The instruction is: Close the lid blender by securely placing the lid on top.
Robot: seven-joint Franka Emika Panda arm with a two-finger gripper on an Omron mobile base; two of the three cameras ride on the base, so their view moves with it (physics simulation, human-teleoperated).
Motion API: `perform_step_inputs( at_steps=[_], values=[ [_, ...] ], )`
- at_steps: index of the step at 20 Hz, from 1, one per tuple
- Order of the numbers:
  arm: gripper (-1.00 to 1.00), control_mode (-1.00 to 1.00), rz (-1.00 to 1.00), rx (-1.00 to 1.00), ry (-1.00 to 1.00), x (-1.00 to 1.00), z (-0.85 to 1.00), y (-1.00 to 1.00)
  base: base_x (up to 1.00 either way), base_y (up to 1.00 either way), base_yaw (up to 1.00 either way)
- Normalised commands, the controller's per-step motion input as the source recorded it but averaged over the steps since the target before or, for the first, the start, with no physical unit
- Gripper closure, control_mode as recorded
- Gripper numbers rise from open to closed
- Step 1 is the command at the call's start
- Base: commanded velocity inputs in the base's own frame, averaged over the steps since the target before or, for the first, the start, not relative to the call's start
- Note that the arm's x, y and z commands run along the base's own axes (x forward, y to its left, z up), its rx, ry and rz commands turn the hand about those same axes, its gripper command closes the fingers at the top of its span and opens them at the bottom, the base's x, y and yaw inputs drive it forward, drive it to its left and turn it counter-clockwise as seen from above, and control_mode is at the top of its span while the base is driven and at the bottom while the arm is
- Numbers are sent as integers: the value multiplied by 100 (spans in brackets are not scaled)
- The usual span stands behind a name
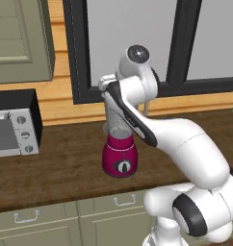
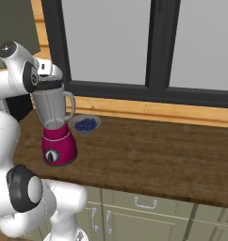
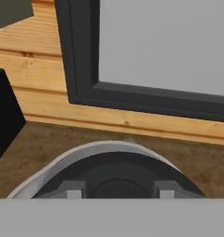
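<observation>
Gripping the lid (image 3: 118, 173) by its knob, the hand (image 3: 118, 193) hung directly over the blender (image 2: 57, 127), lid level with the jar's mouth.

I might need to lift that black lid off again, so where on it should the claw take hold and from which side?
Grip the lid by its low central knob, coming straight down from above. It lies flat over the mouth of the blender, so its rim sits close to the jar and offers little to pinch; the raised knob is the free part. The claw is pinched there now, fingers either side.
</observation>
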Motion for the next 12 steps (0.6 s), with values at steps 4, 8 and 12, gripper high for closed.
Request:
perform_step_inputs(
  at_steps=[4, 8, 12],
  values=[
    [100, -100, 5, 0, -24, 1, -12, 1, 0, 0, 0],
    [100, -100, 3, 0, -31, 1, -3, 0, 0, 0, 0],
    [100, -100, 0, 1, -26, 0, 0, 0, 0, 0, 0]
  ],
)
